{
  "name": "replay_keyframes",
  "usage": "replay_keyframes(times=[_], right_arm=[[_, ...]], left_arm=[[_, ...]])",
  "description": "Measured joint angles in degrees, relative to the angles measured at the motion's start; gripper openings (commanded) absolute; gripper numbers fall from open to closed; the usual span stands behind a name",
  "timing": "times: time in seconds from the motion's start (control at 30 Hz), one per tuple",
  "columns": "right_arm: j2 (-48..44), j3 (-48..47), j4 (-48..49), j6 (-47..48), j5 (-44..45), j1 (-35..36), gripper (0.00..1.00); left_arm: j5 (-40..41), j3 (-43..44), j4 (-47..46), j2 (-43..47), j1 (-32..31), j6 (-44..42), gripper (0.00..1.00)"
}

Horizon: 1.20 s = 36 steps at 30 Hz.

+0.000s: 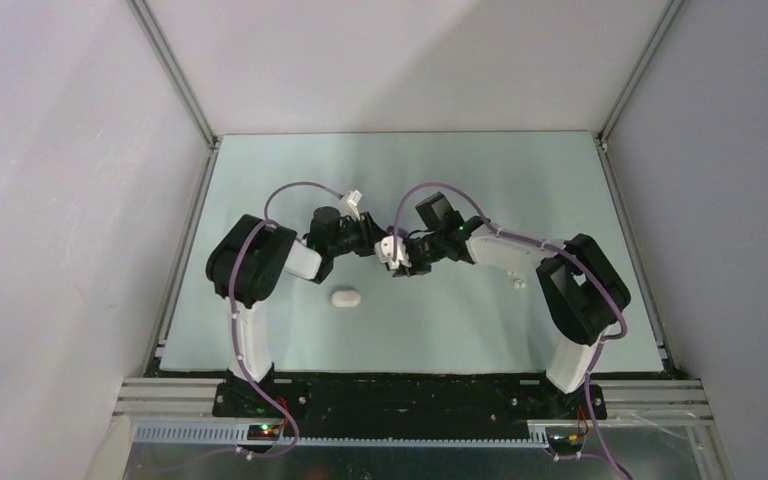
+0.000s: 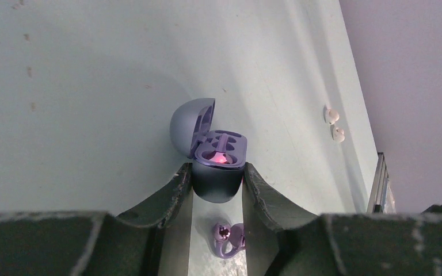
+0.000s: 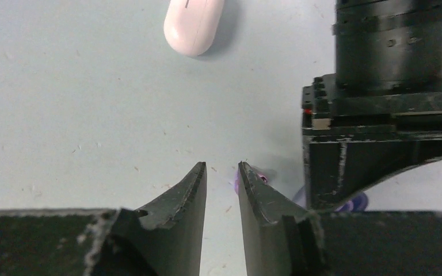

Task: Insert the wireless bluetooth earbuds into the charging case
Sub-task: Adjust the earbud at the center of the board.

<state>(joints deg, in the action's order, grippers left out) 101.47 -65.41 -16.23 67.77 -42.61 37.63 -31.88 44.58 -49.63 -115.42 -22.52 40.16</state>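
Observation:
In the left wrist view my left gripper (image 2: 217, 167) is shut on the base of the purple charging case (image 2: 216, 181). Its lid (image 2: 191, 122) stands open and a pink light glows inside. One purple earbud (image 2: 228, 238) lies on the table under the case, between my left fingers. My right gripper (image 3: 221, 165) hangs close above the table with a narrow gap and nothing between its fingers. A bit of the purple earbud (image 3: 254, 174) peeks out just beyond the outer side of its right finger. From above, both grippers (image 1: 365, 235) (image 1: 397, 258) meet at the table's middle.
A shut white case (image 1: 345, 298) lies in front of the grippers, also at the top of the right wrist view (image 3: 191, 24). Two white earbuds (image 2: 331, 115) (image 2: 338, 134) lie to the right, near the right arm (image 1: 517, 284). The left gripper's body (image 3: 380, 115) stands close beside my right gripper.

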Motion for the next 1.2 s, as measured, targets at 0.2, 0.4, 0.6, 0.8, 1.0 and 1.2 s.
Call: replay_keyframes(times=[0.2, 0.4, 0.6, 0.8, 1.0, 1.2], right_arm=[[2.5, 0.0, 2.9, -4.2, 6.4, 2.8, 0.41], [4.1, 2.6, 9.1, -6.6, 14.1, 5.1, 0.41], [5.8, 3.7, 13.6, -7.8, 20.5, 7.3, 0.36], [6.5, 3.7, 15.4, -8.4, 24.9, 7.2, 0.33], [6.6, 3.7, 16.1, -9.8, 26.9, 6.2, 0.33], [6.6, 3.7, 16.1, -11.0, 27.5, 4.8, 0.32]], left_arm=[[-0.5, -1.6, -2.0, 0.0, 1.0, 0.9, 0.0], [-0.5, -2.8, -3.9, 0.0, 1.0, 1.5, 0.0], [-0.5, -2.8, -3.9, 0.0, 1.0, 1.9, 0.0], [-0.5, -2.9, -3.9, 0.0, 1.1, 1.9, 0.0], [-0.5, -2.9, -3.9, 0.0, 1.1, 1.9, 0.0], [-0.5, -2.9, -3.9, 0.0, 1.1, 1.9, 0.0]])
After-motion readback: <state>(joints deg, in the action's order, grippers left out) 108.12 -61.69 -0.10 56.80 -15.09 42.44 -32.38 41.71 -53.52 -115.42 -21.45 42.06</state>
